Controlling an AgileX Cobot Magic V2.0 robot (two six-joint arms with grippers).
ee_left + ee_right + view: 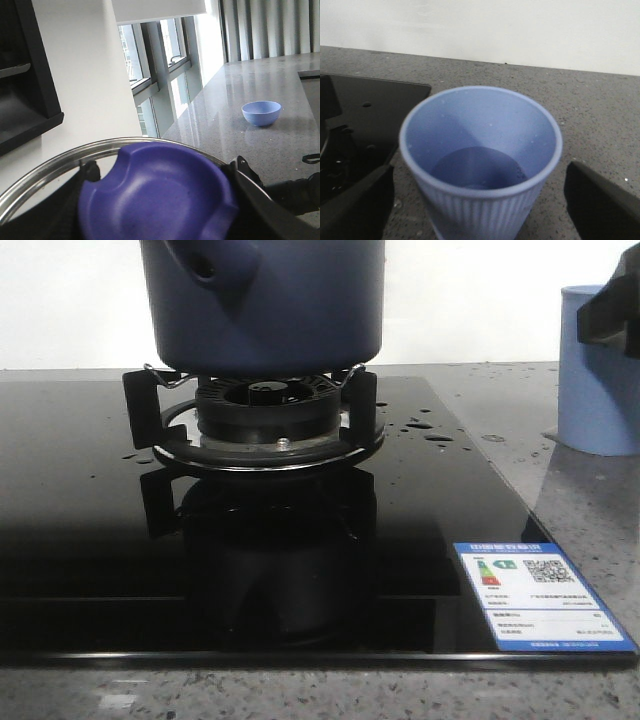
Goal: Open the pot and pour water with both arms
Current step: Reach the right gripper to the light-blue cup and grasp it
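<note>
The pot point(262, 302) sat on the burner stand point(265, 425) and stood toward the back of the black stove top point(80, 540), leaving a straight path across the glass in front of it. The glass in front of and to the left of the burner lay open. To the right, water point(425, 430) dotted the glass, and the cup point(480, 165) stood on the stone counter point(600, 100) between the right gripper point(480, 200) fingers, both clear of its sides
</note>
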